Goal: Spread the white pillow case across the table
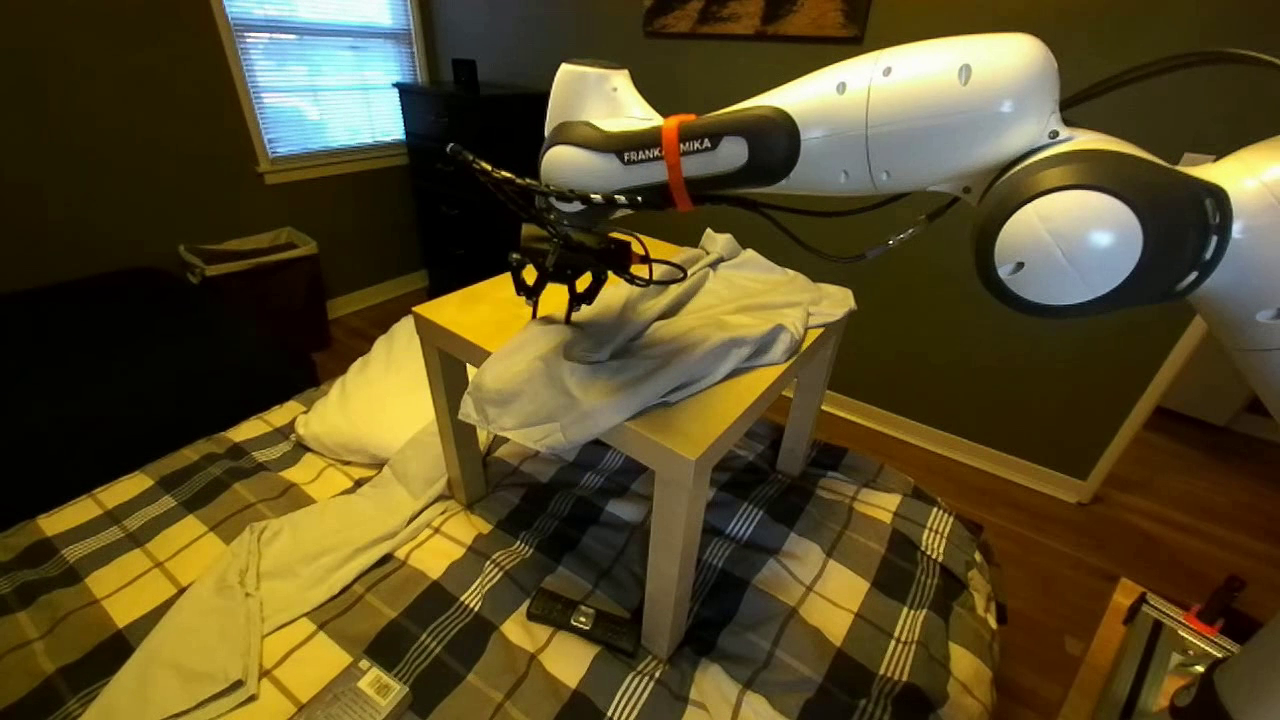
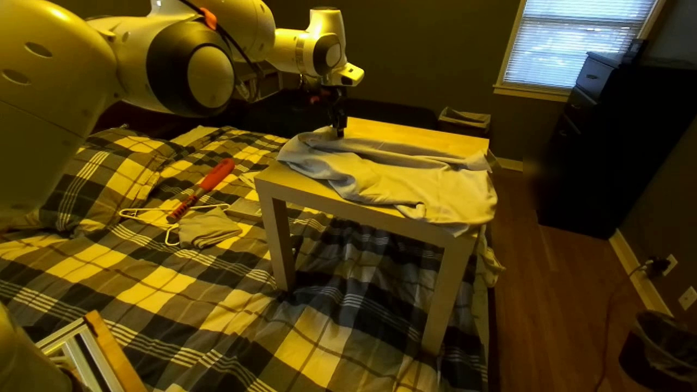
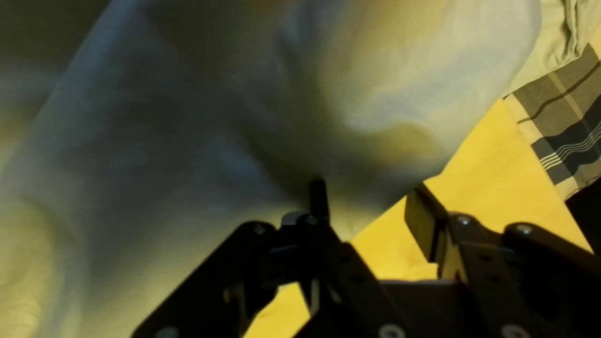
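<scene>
In exterior view, clock from table centre: case lies rumpled on top, corner hanging over edge at 7; bare wood at 10 & 5 o'clk. Prob. v. light, limp, not v. slippery, hard to harm. Gripper at 9, fingers apart; wrist view has case edge in gap, no grip yet. Best hold: that edge, single layer (thick pinch prob. drags whole heap). Around, on bed: pillow btwn 8 & 9, remote at 6. In way: mainly case's own folds.

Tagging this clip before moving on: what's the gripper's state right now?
Gripper: open, jaws apart at the edge of the white pillow case, not closed on it.
</scene>
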